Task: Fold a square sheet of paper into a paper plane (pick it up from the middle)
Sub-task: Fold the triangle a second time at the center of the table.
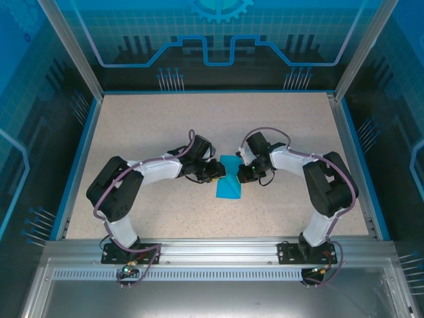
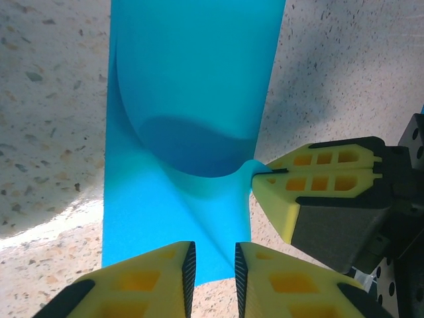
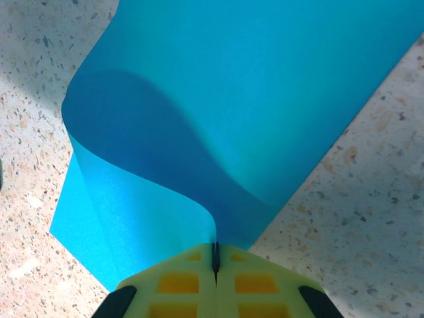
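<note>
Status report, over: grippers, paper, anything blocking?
Right gripper shut on the square sheet of paper, edge curled up. Left gripper slightly open at another edge, not clamped. Nothing else near it.

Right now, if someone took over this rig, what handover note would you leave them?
Grippers: the left gripper has its jaws narrowly apart at the sheet's left edge, not clamped. The right gripper is shut on one edge of the square sheet of paper, lifting it into a curl.
Position: the sheet is mid-table between the two grippers, part flat, part rolled over.
Done: one edge raised and the first fold begun, with no pressed crease visible.
Left: flatten that fold, then every further fold; no plane shape yet.
</note>
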